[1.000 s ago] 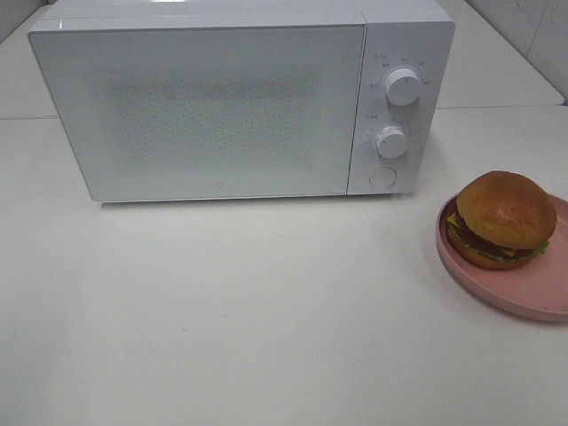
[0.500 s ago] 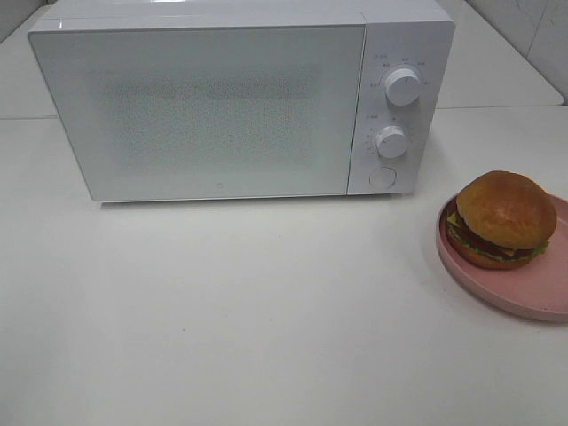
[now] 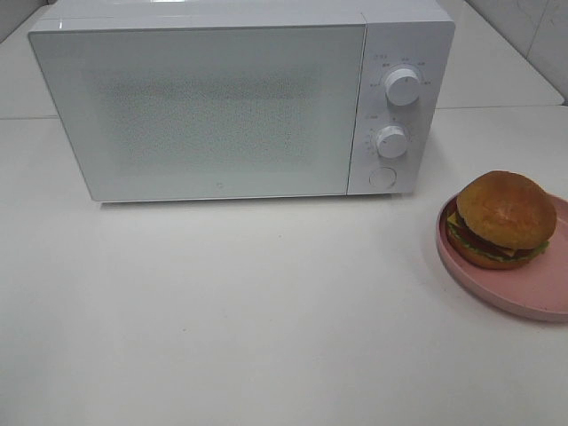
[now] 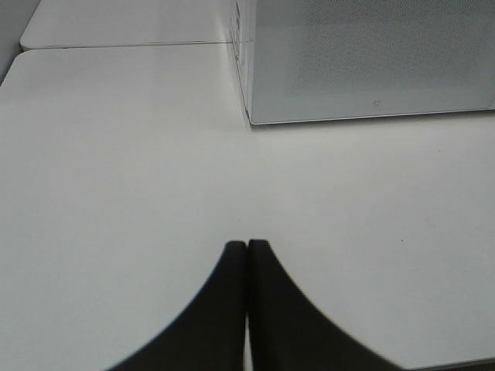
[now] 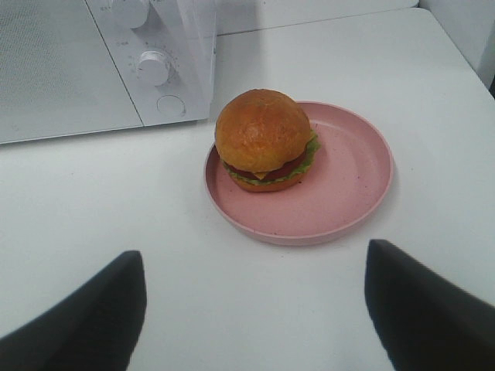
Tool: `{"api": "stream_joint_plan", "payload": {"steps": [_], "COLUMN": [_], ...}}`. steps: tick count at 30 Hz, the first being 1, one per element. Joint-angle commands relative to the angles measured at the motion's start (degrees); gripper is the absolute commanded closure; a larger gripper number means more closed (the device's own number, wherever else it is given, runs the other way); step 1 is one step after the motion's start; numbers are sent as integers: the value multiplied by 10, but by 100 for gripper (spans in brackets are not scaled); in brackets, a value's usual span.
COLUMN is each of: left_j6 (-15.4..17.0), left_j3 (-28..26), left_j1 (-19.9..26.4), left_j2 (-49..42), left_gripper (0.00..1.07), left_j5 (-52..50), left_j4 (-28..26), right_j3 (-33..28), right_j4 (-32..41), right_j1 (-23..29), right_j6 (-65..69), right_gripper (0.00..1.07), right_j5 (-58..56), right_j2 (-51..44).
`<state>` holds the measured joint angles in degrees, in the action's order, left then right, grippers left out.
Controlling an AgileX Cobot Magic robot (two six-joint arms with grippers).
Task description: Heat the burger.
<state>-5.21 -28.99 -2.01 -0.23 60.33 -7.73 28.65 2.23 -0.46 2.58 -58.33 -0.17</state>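
Observation:
The burger (image 3: 503,218) with its golden domed bun sits on a pink plate (image 3: 524,293) at the table's right edge, right of the white microwave (image 3: 213,106), whose door is closed. The right wrist view shows the burger (image 5: 264,139) on the plate (image 5: 348,185) ahead of my right gripper (image 5: 255,309), whose black fingers (image 5: 85,317) stand wide open and empty, short of the plate. In the left wrist view my left gripper (image 4: 247,255) is shut with nothing in it, above bare table near the microwave's front left corner (image 4: 251,116). Neither gripper shows in the exterior high view.
The microwave's two dials (image 3: 403,86) and round button (image 3: 382,177) are on its right panel. A seam between tabletops (image 3: 497,107) runs behind the microwave. A tiled wall (image 3: 532,27) rises at the back right.

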Motion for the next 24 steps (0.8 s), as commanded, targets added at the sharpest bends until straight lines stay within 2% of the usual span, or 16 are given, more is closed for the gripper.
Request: {"api": "stream_joint_plan", "payload": {"steps": [1, 24], "left_j6": [4, 4], "left_j3": [1, 1], "left_j1": [2, 2], "left_j2": [-15, -11], "left_gripper": [106, 106], "left_j5": [-6, -6], "left_j4": [-2, -2], "right_j3": [-2, -2], "right_j4": [0, 0], "right_j1": [-2, -2], "right_j6": [-6, -6], "right_gripper": [34, 34], "right_j5": [9, 9], "right_j2": [-16, -16]}}
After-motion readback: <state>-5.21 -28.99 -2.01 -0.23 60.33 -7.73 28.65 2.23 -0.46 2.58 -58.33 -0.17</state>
